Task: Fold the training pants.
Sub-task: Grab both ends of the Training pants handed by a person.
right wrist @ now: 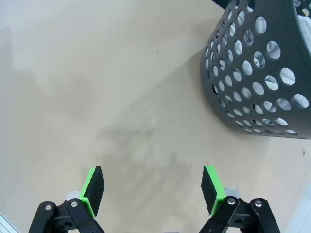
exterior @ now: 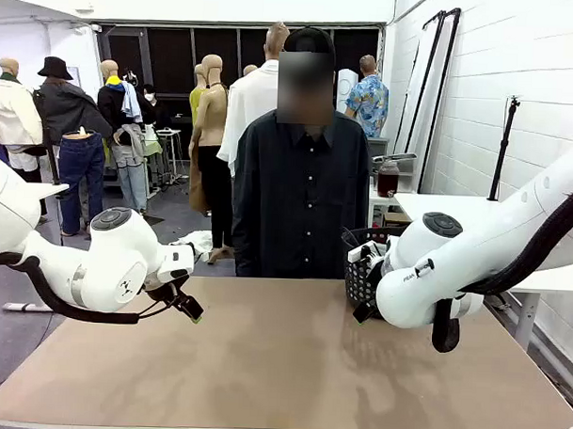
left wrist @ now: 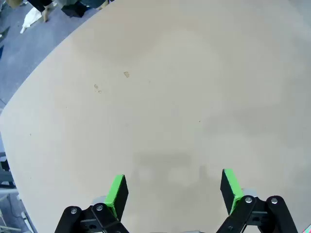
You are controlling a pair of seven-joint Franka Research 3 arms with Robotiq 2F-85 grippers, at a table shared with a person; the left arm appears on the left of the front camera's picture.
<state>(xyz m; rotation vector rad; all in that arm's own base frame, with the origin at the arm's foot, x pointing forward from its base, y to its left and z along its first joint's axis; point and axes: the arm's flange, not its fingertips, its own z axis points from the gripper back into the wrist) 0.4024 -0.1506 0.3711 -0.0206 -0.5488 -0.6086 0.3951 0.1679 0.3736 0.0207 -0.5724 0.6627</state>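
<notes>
The training pants lie nowhere on the tan table (exterior: pixel 281 365). Pale grey material shows through the holes of the black mesh basket (right wrist: pixel 262 73), and I cannot tell what it is. My left gripper (left wrist: pixel 175 187) hangs open over bare tabletop at the table's left side, its green pads (left wrist: pixel 117 190) wide apart with nothing between them. In the front view the left gripper (exterior: pixel 191 308) points down and to the right. My right gripper (right wrist: pixel 153 187) is open too, above bare table just in front of the basket, touching nothing.
The basket (exterior: pixel 363 271) stands at the far right of the table, partly behind my right arm (exterior: pixel 454 267). A person in a dark shirt (exterior: pixel 297 196) stands at the far edge, hands out of sight. A white table (exterior: pixel 437 206) stands behind on the right.
</notes>
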